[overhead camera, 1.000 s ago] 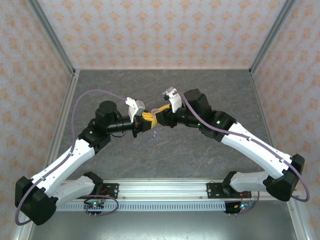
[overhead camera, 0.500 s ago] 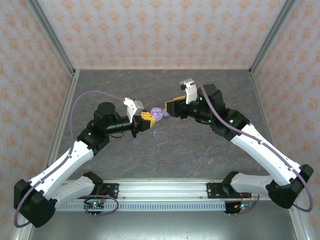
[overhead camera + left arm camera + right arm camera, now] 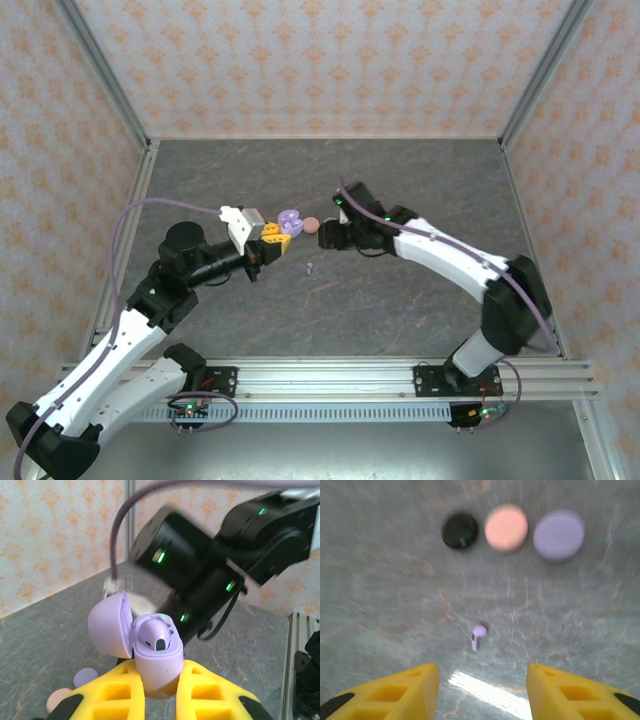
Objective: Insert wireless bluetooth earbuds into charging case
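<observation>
while left gripper (image 3: 159, 692) clamps open lilac case (image 3: 152, 657), right gripper (image 3: 482, 680) spread wide above loose lilac earbud (image 3: 478, 634).

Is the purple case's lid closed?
No, the lilac case held in the left gripper has its lid swung open, with one lilac earbud seated inside.

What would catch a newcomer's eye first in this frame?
The open lilac charging case, clamped in the left gripper, with one lilac earbud seated inside. Next, a loose lilac earbud lying on the grey table in front of the open right gripper, near three round discs.
</observation>
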Available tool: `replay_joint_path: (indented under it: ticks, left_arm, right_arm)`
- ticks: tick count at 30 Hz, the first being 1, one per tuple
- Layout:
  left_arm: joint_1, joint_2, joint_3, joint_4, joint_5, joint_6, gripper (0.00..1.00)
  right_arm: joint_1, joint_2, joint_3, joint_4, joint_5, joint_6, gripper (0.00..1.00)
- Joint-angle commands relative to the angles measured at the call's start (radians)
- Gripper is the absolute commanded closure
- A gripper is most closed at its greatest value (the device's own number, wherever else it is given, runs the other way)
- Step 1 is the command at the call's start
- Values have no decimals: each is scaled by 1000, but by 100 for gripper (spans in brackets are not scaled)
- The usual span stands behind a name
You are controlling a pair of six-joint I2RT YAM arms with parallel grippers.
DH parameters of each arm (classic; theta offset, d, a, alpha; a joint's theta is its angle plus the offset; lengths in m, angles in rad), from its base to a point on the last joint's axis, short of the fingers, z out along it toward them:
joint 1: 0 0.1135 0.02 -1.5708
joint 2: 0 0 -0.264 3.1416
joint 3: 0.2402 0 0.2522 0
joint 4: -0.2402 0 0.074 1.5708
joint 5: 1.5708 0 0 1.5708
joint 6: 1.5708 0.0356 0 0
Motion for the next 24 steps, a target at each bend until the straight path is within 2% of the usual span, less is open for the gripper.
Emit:
replay_joint_path:
  ticks: [1,8,24]
  left_arm:
    - [-6,-21,12,-34,-29,33,95]
    - [-7,-23,12,-39,-24,32,95]
    - [-6,-24,4,-29,-23,30,95]
  right_arm:
    - [37,99,48,-33,20,48,50]
    - [65,270,131,-33,16,38,50]
    - [85,425,244,-69,-3,13,59]
